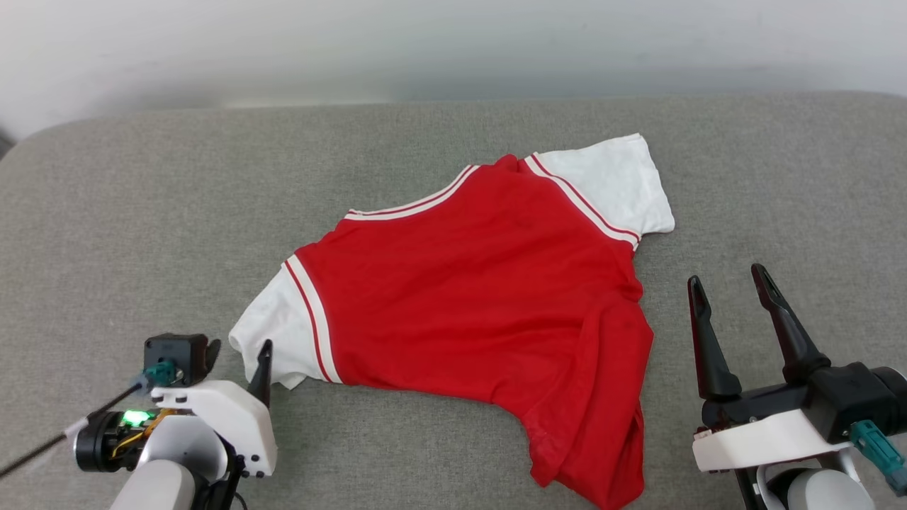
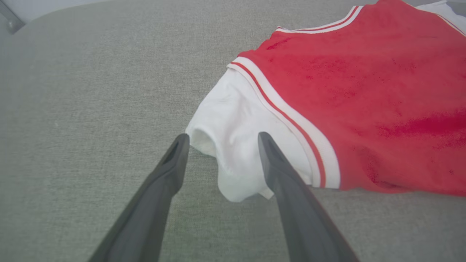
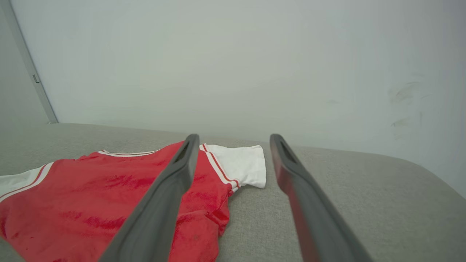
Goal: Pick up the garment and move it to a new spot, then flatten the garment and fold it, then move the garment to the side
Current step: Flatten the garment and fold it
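Garment [image 1: 482,283] spread on cushion [image 1: 142,212]; L gripper [image 2: 222,136] agape at white sleeve [image 2: 236,116], poss. touching, no hold; R gripper [image 1: 726,274] agape, empty.

- Head camera looked down on the whole shirt [image 1: 482,283].
- Left wrist camera sat close behind one white sleeve [image 2: 233,120].
- Right wrist camera faced the wall [image 3: 255,65]; all shared the shirt.

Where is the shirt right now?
Head view: the shirt lies mid-frame on the grey cushion, with one white sleeve at the left gripper's open jaws and its rumpled hem near the right gripper.
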`<state>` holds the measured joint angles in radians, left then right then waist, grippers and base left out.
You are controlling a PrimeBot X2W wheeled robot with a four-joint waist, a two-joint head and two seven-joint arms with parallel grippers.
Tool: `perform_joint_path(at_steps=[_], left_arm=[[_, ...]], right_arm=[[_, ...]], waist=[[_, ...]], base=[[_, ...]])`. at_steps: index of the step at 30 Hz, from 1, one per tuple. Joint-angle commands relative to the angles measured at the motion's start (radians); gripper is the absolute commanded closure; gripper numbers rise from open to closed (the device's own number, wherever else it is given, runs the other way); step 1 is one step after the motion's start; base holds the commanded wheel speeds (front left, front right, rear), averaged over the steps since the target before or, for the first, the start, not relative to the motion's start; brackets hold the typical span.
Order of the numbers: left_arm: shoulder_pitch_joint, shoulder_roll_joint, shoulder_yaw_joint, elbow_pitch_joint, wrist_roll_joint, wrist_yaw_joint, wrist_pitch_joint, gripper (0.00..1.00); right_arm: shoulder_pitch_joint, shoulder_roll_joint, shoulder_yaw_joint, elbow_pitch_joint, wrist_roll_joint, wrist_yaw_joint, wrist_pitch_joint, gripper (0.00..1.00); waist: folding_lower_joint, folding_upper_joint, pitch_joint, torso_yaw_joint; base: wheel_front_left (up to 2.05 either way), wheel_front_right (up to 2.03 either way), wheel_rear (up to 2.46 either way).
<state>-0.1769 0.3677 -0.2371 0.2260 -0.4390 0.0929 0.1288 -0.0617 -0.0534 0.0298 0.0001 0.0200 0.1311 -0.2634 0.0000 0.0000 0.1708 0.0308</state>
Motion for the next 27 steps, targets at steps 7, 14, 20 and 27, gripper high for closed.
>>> perform_joint_path(at_steps=[7, 14, 20, 27], left_arm=[[0.063, -0.010, 0.013, -0.077, 0.057, 0.012, -0.256, 0.00], [0.163, -0.080, 0.073, -0.235, 0.054, 0.008, -0.393, 0.00], [0.243, -0.127, 0.116, -0.375, 0.144, -0.031, -0.394, 0.00], [0.236, -0.174, 0.128, -0.357, 0.183, -0.060, -0.394, 0.00]], right_arm=[[0.022, 0.003, 0.002, -0.005, -0.001, -0.001, -0.002, 0.00], [0.048, 0.004, -0.008, -0.010, 0.027, -0.001, -0.002, 0.00], [0.047, -0.045, 0.003, 0.002, 0.022, -0.001, 0.021, 0.00], [-0.087, -0.225, 0.153, 0.014, 0.102, -0.001, 0.323, 0.00]], waist=[[0.0000, 0.0000, -0.067, 0.014], [0.0000, 0.0000, -0.095, 0.025], [0.0000, 0.0000, -0.076, 0.057], [0.0000, 0.0000, -0.031, 0.098]], base=[[0.00, 0.00, 0.00], [0.00, 0.00, 0.00], [0.00, 0.00, 0.00], [0.00, 0.00, 0.00]])
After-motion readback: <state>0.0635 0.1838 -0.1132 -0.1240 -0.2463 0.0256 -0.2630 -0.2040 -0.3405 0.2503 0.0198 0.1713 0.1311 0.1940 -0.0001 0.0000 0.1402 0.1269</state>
